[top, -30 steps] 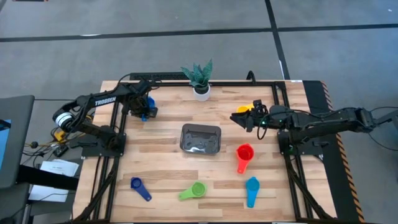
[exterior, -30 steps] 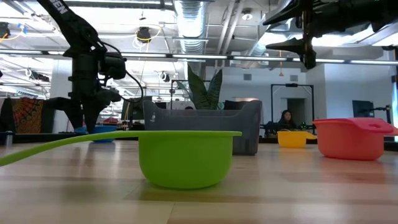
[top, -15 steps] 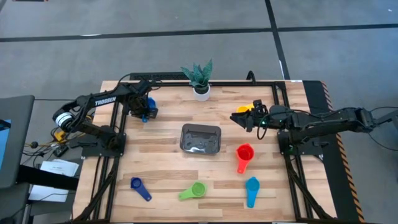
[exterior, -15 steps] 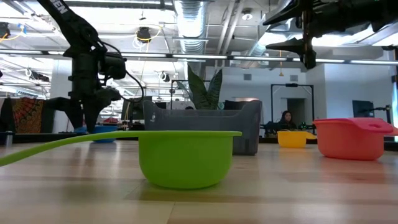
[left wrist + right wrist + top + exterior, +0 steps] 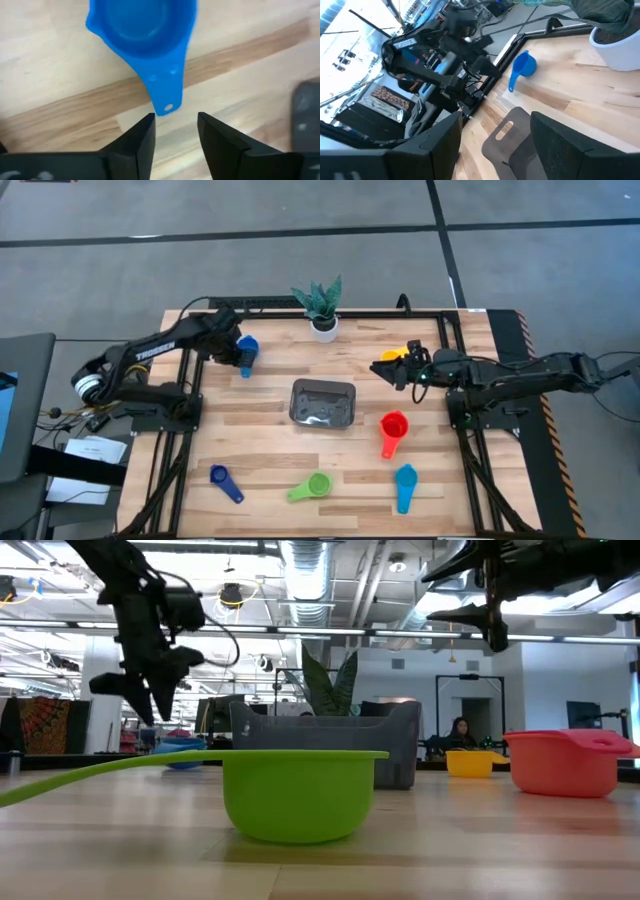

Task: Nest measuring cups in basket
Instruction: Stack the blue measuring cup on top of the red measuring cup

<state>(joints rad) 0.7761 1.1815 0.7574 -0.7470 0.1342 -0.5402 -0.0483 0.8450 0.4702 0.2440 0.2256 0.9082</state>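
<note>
A blue measuring cup [image 5: 142, 30] stands mouth up on the wood at the far left, its handle [image 5: 165, 90] pointing at my left gripper [image 5: 175, 120]. That gripper is open and hangs above the table just short of the handle's end, touching nothing. The same blue cup [image 5: 247, 348] shows beside my left gripper [image 5: 233, 352] from above. My right gripper [image 5: 386, 370] is open and hovers high at the far right, next to a yellow cup [image 5: 413, 352]. The grey basket [image 5: 322, 402] sits mid-table. The red [image 5: 393, 427], light blue [image 5: 405, 483], green [image 5: 315, 486] and dark blue [image 5: 224, 480] cups lie nearer the front edge.
A plant in a white pot [image 5: 320, 308] stands at the far edge behind the basket. Black frame rails [image 5: 190, 395] run along both table sides. Bare wood lies between the basket and the blue cup.
My left gripper has risen off the table beside the blue cup and now hangs above its handle end. The cup stays on the wood and shows more fully from above.
</note>
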